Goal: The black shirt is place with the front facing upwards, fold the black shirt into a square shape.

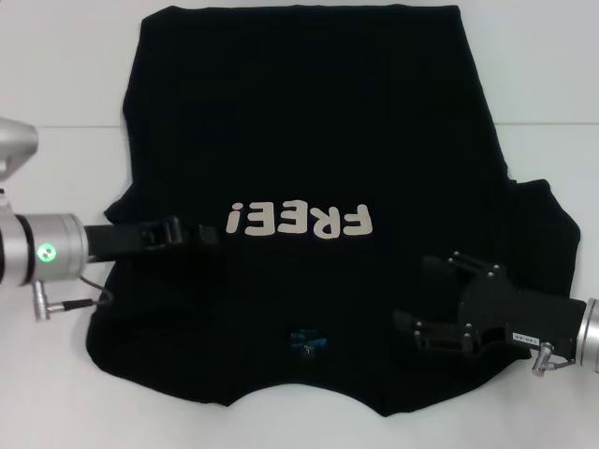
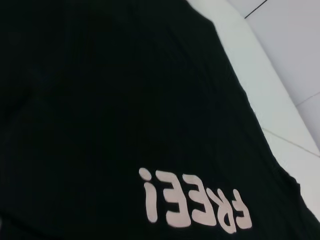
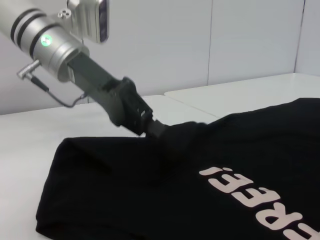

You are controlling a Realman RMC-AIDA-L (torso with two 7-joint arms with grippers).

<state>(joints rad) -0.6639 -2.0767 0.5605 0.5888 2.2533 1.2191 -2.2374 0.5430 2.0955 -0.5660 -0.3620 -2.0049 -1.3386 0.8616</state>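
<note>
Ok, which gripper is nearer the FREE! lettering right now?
Left. The left gripper sits on the black shirt just beside the "!" end of the FREE! lettering. The right gripper is over the shirt on the other side, toward the collar and clearly farther off.

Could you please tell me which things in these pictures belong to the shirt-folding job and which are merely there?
Belonging to the job:
- black shirt, spread front up, lettering showing
- left gripper, low on the shirt's left side, beside the lettering
- right gripper, over the shirt's right side, near the collar end

Merely there:
- white table under the shirt
- wall behind the table
</note>
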